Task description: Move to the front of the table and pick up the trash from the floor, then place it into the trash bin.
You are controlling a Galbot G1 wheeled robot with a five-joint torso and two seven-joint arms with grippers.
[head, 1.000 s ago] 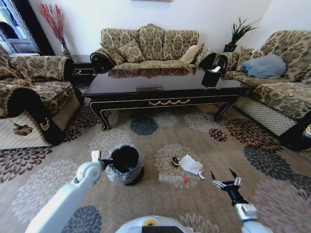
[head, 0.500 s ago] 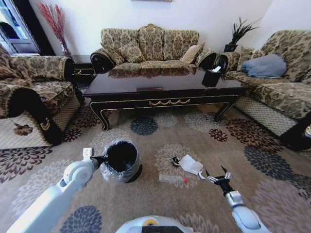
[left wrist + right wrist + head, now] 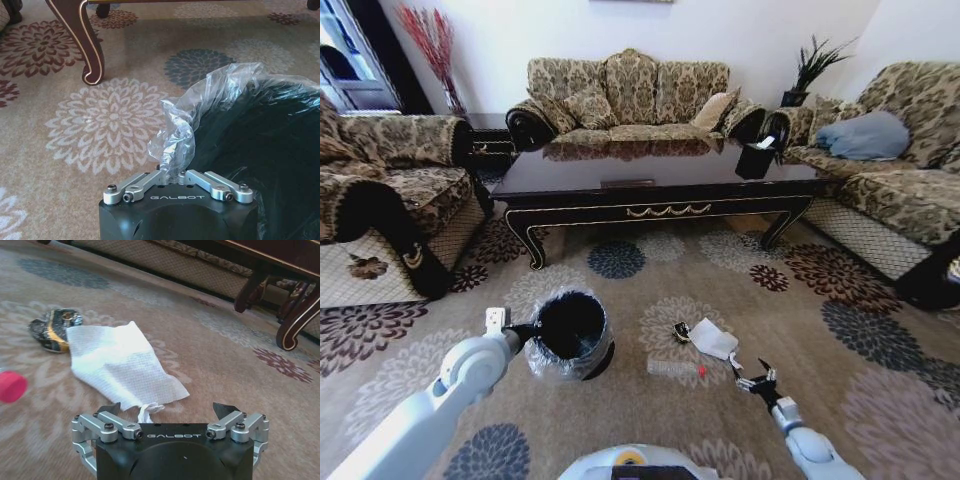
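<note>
the right gripper (image 3: pixel 167 412) is held low over the carpet with its fingers spread wide and nothing between them; the white cloth (image 3: pixel 120 365) lies straight ahead, its near corner and thread tail reaching between the fingertips, its long axis running away toward the dark wrapper (image 3: pixel 52 329). the red bottle cap (image 3: pixel 10 387) is seen off to one side. the left gripper (image 3: pixel 172 172) is pinched on the liner of the trash bin (image 3: pixel 570 330), shown near the bottle (image 3: pixel 675 369) in the head view
</note>
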